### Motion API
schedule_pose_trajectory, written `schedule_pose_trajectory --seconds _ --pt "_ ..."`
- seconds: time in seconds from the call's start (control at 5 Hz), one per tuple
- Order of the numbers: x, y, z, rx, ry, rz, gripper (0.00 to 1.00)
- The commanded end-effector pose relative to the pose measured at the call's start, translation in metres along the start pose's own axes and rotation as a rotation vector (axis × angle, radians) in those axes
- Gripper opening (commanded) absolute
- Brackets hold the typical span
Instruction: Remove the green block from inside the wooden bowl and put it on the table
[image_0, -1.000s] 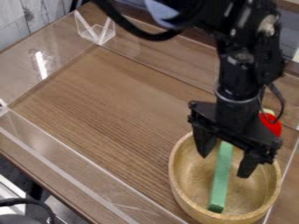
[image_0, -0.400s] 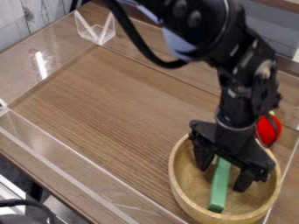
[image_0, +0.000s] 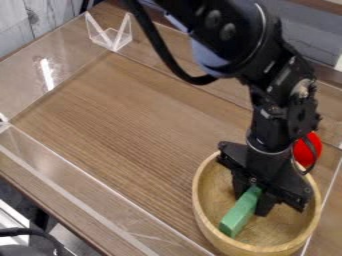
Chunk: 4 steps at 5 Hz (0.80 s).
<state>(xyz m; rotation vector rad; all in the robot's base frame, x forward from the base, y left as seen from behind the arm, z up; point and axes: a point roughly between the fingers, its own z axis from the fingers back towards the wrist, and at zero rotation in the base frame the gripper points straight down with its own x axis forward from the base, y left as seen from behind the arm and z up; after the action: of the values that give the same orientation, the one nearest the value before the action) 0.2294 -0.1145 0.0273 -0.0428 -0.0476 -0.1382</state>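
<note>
The wooden bowl (image_0: 207, 213) sits at the table's (image_0: 134, 115) front right corner. Inside it lies the green block (image_0: 239, 214), a light green bar slanting from the bowl's middle down to its front left. My black gripper (image_0: 266, 192) reaches straight down into the bowl. Its fingers are shut on the block's upper end, which they hide. The block's lower end rests near the bowl floor.
A red round toy (image_0: 311, 148) lies just behind the bowl on the right, partly hidden by the arm. Low clear plastic walls (image_0: 47, 70) border the table, and a clear plastic stand (image_0: 107, 33) is at the back left.
The gripper came down into the bowl and its fingers closed on the green block's upper end. The block now slants more to the left.
</note>
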Motion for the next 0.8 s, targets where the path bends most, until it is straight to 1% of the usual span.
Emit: schedule_pose_trajectory --seconds 0.0,0.2,0.4,0.6 --pt "0.006 0.000 0.021 -0.034 -0.006 -0.002 0.00" --pt "0.005 0.001 0.034 -0.050 0.012 0.001 0.00" --pt "0.007 0.003 0.062 -0.068 0.009 -0.011 0.00" --pt "0.015 0.012 0.082 -0.070 -0.018 -0.004 0.00"
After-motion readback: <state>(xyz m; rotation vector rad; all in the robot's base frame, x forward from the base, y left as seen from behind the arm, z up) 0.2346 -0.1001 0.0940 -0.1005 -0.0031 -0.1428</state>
